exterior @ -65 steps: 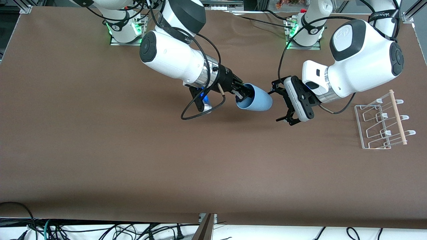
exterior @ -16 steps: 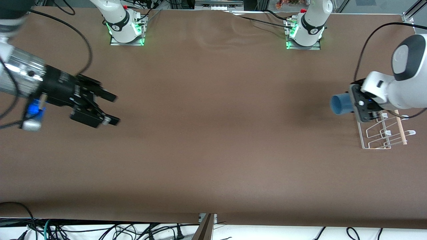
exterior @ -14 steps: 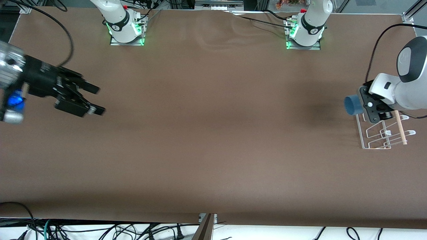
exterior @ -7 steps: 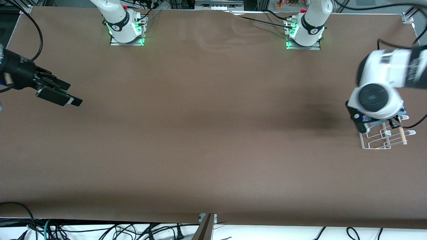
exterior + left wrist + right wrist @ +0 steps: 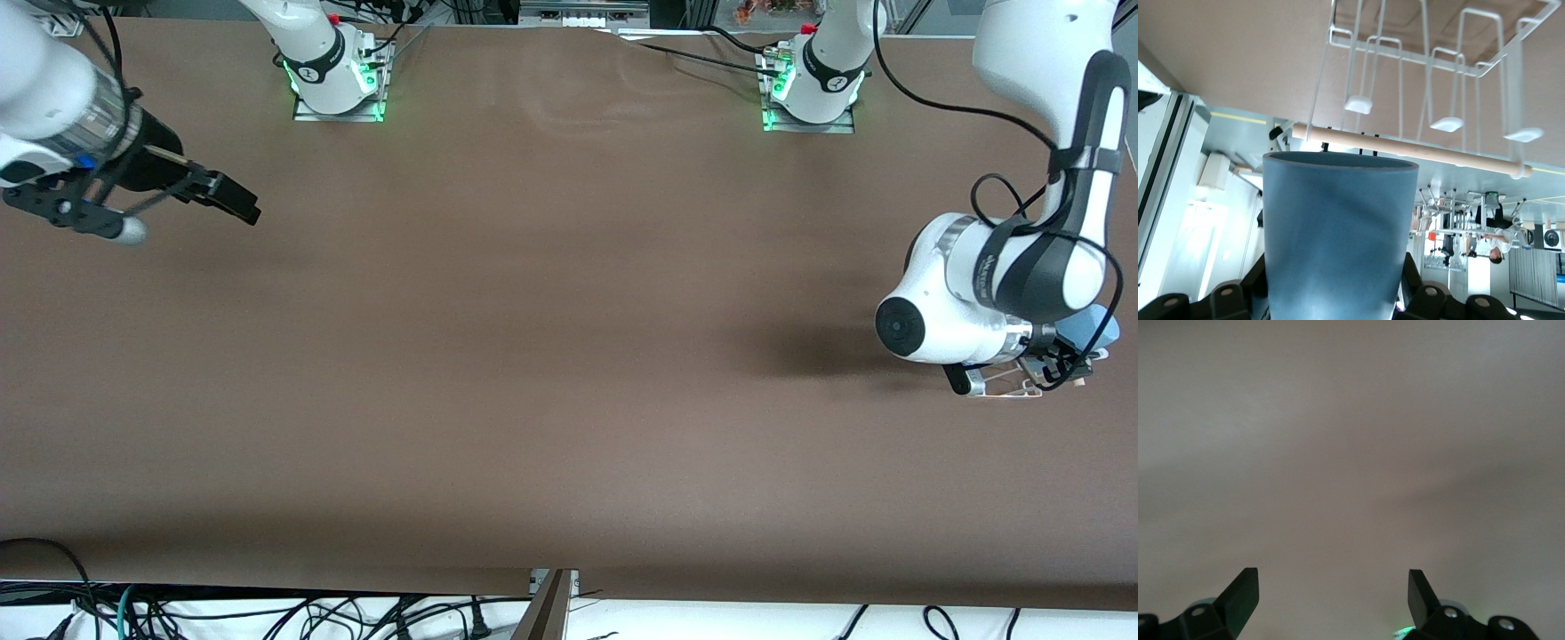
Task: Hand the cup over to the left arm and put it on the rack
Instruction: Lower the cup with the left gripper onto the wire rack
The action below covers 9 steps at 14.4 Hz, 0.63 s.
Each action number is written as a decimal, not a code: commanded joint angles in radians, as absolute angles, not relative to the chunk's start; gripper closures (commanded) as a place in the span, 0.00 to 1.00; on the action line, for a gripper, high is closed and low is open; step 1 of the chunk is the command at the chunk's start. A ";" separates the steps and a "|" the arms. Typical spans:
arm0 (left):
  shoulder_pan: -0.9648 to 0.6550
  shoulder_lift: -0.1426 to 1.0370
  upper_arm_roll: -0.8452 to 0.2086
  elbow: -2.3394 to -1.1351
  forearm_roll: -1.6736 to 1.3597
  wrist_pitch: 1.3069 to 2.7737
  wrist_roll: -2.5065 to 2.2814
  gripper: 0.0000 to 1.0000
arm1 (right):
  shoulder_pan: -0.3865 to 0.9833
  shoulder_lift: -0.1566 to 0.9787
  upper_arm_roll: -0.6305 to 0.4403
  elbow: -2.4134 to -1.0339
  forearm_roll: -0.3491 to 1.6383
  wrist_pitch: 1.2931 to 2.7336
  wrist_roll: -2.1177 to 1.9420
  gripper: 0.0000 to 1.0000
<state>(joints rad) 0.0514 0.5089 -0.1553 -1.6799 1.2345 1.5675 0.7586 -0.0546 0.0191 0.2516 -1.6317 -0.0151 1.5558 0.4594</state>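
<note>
Swung my left gripper [image 5: 1338, 303] over the rack [image 5: 1431, 60], pinching the cup [image 5: 1338, 233]; right gripper [image 5: 1331, 587] spread, waiting at the table [image 5: 533, 356] edge.

Robotics laboratory: two fixed arm bases [image 5: 336, 67] with green status lights bolted to a brown-covered table [image 5: 533, 356], aluminium framing [image 5: 67, 22] at the corners, loose cables [image 5: 267, 613] along the edge.

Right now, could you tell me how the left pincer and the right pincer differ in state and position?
The left pincer is shut on the cup, while the right pincer is open and holds nothing. The left pincer is at the rack; the right pincer is over bare table at the right arm's end. Both are black.
</note>
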 commanded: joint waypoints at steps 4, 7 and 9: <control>0.097 0.506 -0.160 -1.795 1.368 1.563 0.652 0.92 | 0.058 -0.014 0.051 -1.707 -0.084 1.549 0.186 0.01; 0.097 0.520 -0.160 -1.792 1.371 1.566 0.631 0.92 | 0.058 -0.020 0.009 -1.703 -0.054 1.525 0.133 0.01; 0.100 0.532 -0.160 -1.789 1.373 1.575 0.621 0.92 | 0.060 0.000 0.008 -1.697 -0.038 1.499 0.112 0.01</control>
<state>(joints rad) 0.0963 0.5253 -0.1573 -1.7863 1.3374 1.5688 0.6433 0.0386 0.0055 0.0211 -1.6863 -0.0580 1.5191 0.1392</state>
